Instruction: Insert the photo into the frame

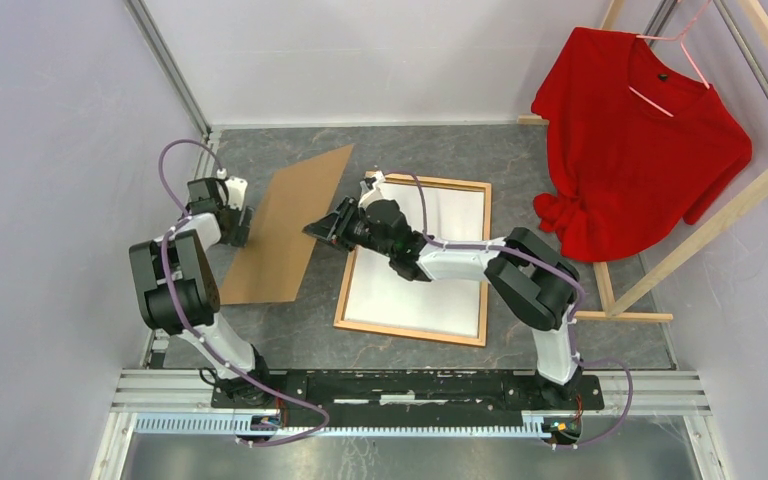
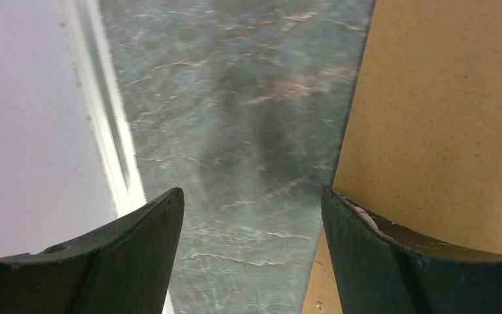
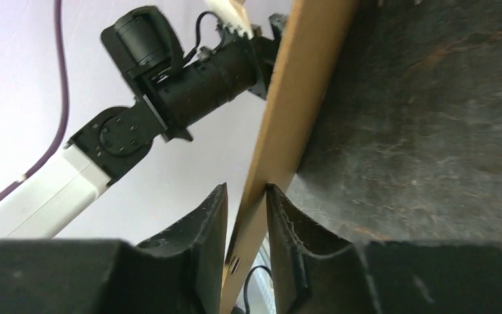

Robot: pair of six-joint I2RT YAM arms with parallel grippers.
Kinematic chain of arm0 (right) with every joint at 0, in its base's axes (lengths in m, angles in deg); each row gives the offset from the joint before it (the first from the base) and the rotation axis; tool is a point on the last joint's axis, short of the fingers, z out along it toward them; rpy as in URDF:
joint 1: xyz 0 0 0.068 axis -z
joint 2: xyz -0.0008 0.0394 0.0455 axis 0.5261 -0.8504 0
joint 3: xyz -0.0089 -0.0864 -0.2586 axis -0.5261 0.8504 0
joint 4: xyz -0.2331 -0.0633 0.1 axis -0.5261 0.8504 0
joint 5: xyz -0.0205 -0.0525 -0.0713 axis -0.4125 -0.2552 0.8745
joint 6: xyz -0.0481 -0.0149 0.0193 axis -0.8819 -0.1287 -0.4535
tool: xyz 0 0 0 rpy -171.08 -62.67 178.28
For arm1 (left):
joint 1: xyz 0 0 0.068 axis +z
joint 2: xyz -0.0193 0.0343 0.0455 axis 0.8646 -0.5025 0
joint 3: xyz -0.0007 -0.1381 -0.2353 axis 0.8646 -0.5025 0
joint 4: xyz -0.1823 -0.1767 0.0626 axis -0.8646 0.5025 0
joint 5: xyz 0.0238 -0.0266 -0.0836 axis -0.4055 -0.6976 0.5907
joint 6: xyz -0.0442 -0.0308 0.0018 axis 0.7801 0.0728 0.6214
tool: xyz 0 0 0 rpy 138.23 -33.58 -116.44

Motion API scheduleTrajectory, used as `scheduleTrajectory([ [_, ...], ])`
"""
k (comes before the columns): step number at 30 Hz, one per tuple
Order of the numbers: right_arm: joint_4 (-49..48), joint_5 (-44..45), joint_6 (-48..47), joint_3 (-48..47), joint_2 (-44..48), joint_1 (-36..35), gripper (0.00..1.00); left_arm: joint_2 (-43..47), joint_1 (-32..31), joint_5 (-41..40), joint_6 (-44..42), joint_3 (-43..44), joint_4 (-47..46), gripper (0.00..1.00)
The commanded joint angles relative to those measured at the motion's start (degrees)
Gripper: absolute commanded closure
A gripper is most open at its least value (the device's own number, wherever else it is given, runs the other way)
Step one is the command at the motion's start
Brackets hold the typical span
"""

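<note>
readable text: none anywhere, honestly
backing board (image 1: 280, 240): plain brown, no print I can make out
photo (image 1: 410, 300): white side up, nothing legible on it
red shirt (image 1: 640, 160): dark dot at the collar, too tiny to read

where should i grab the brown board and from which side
Take the board by its thin right edge, coming from the side where the frame lies. It is a flat sheet, so only an edge fits between jaws. The right gripper straddles that edge, one jaw on each face.
</note>
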Motion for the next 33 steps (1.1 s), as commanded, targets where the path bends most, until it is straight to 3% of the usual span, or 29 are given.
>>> scheduleTrajectory([
  [1,2.8,2.43,-2.41,2.03,4.38,0.78,0.71,0.75,-3.92,8.06,-1.96,-4.39,13.51,0.15],
  [6,6.21,3.72,-3.96,4.21,7.56,2.14,1.0,4.45,-5.16,11.31,-1.86,-1.6,17.83,0.09],
  [8,7.63,3.93,-3.95,4.67,9.08,3.01,1.0,6.48,-5.17,13.41,-2.22,0.76,20.91,0.02],
  [11,8.15,3.55,-2.46,4.9,10.79,5.0,1.0,12.53,-5.17,18.96,-4.92,3.59,25.12,0.0],
  [19,13.23,0.3,3.22,-0.7,12.2,11.65,1.0,38.96,-6.49,40.97,-26.13,-0.48,31.82,0.0],
  [26,11.74,-1.34,9.19,0.4,14.07,14.11,1.0,53.62,-10.29,44.56,-37.93,-5.2,38.2,0.0],
  [33,10.2,-3.41,11.85,2.65,16.82,14.09,1.0,65.67,-11.72,42.97,-51.13,-14.36,34.93,0.0],
])
